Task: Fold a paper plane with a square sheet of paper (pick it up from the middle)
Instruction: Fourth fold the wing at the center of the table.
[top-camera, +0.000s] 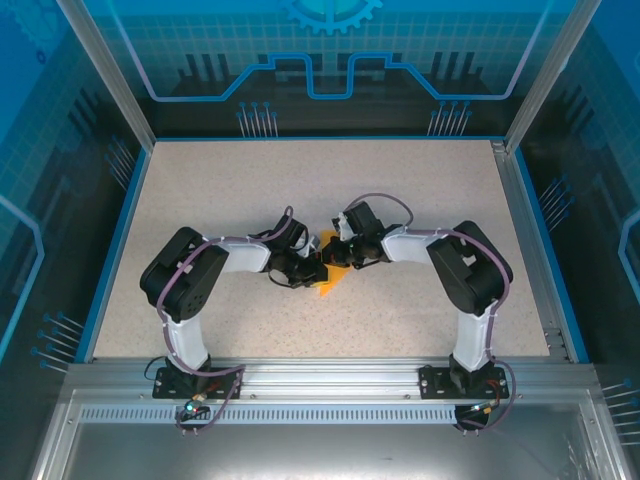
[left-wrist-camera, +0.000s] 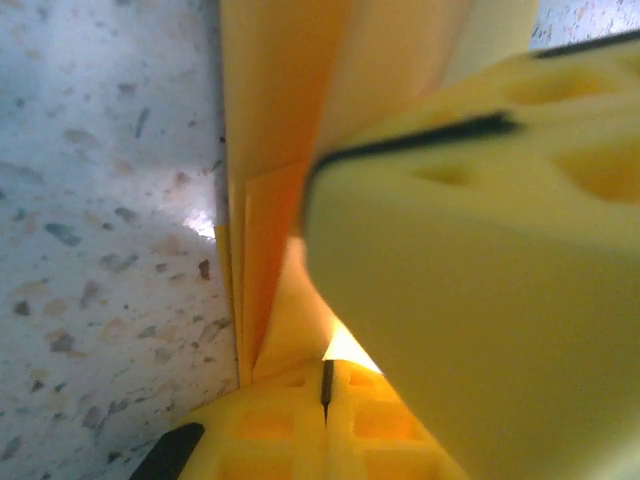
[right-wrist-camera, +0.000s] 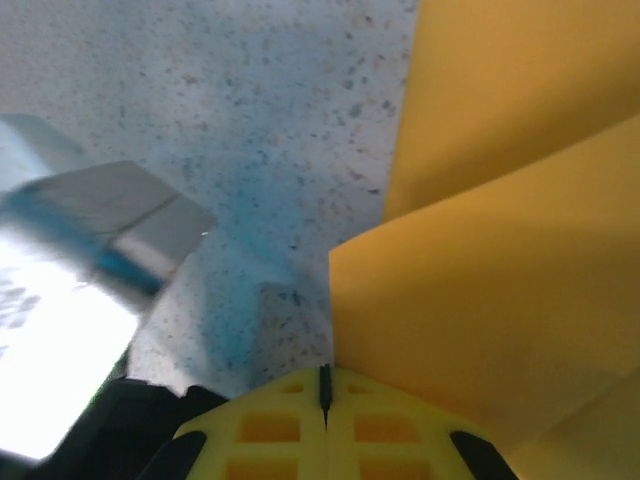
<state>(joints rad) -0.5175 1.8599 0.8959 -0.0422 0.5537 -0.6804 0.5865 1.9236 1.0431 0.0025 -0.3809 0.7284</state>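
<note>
- The left gripper is shut tight near the middle of the speckled surface.
- The folded sheet of paper sits between the two grippers. Its orange-yellow layers stand right at the left gripper's tips. I cannot tell if they are pinched.
- The right gripper is shut tight too. The paper touches its tips on one side.

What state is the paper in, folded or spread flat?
Folded. Left wrist view shows the paper as several stacked layers meeting at creases; right wrist view shows overlapping flaps, not one flat sheet.
</note>
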